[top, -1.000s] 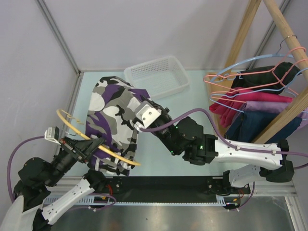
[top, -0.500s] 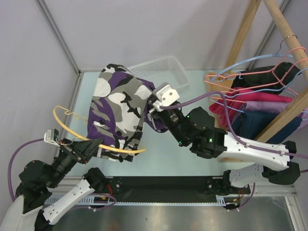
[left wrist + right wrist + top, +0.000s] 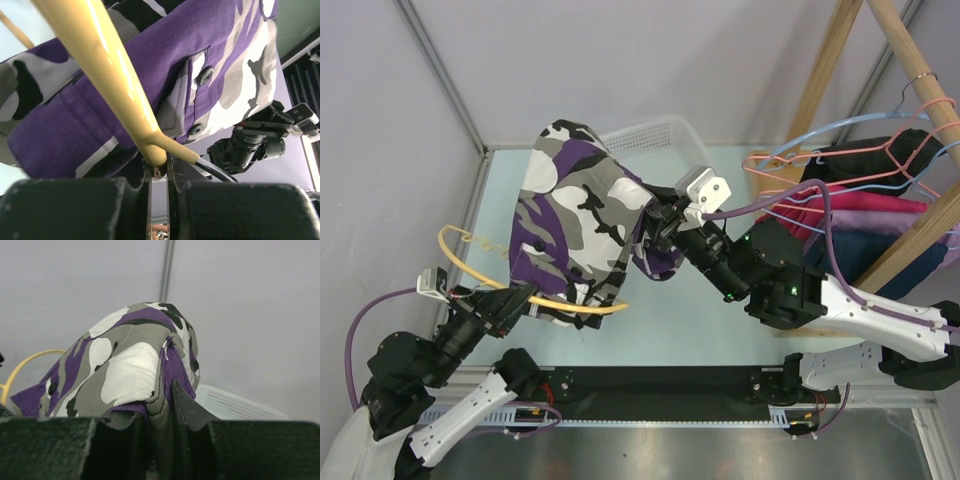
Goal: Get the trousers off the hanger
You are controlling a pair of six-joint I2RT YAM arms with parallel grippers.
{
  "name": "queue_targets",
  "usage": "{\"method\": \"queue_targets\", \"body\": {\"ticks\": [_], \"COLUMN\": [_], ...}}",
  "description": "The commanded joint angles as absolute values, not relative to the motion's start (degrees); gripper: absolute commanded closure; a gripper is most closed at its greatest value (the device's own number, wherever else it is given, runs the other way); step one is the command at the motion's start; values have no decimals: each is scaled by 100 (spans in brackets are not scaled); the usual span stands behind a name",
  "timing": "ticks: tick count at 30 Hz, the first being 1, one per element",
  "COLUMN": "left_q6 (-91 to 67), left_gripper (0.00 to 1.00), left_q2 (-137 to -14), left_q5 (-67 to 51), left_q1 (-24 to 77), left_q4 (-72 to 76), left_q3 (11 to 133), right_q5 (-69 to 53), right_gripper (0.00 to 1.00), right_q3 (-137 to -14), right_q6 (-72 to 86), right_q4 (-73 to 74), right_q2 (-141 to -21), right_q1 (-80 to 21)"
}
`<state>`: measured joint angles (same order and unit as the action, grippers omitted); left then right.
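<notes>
The left arm is stretching up from its base at the near left corner of the pale green table (image 3: 700,320), its forearm slanting up and to the right. The left fingers (image 3: 515,300) are clamping together on the thin yellow-orange curved hanger (image 3: 570,306). In the left wrist view the left fingers (image 3: 171,180) are pinching the hanger (image 3: 115,90) at the junction where its arms meet, with only a narrow slit between them.

The right arm is reaching from the near right across the middle. Its white link is lying low, its black elbow is bent, and its wrist is tilting up and to the left. The right fingers (image 3: 655,226) are gripping an edge of the small purple, black and white camouflage cloth trousers (image 3: 580,225). In the right wrist view the right fingers (image 3: 180,402) are squeezing a thick hem of the trousers (image 3: 125,370).

The trousers are hanging in the air above the table, bulging upward between the two arms, with their lower part draping over the hanger. A white plastic mesh basket (image 3: 660,135) is sitting behind them at the far side of the table.
</notes>
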<state>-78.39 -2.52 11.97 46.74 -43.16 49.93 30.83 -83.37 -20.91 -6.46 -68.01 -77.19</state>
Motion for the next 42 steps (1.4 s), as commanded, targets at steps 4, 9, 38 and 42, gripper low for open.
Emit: {"method": "queue_targets", "body": {"ticks": [4, 9, 38, 42], "left_q6": [-6302, -5801, -5494, -5283], "left_gripper": [100, 100, 100, 100], "left_q2": [-984, -1143, -896, -1195], "left_q5": [871, 142, 1599, 1644], "left_q1": [4685, 4685, 4685, 4685], "left_q4": [-5907, -5274, -6161, -5934], "left_q3": [4808, 4685, 5659, 5844], "right_q5": [1978, 1977, 4376, 4562], "right_gripper": [100, 100, 100, 100], "right_q3": [-8913, -8886, -8113, -8130], "right_q6": [-1003, -1195, -3383, -3366], "right_q4": [-3014, -3287, -2811, -3075], "right_q2": [-6284, -6758, -7021, -7645], "right_q1": [-7603, -7611, -7357, -6753]}}
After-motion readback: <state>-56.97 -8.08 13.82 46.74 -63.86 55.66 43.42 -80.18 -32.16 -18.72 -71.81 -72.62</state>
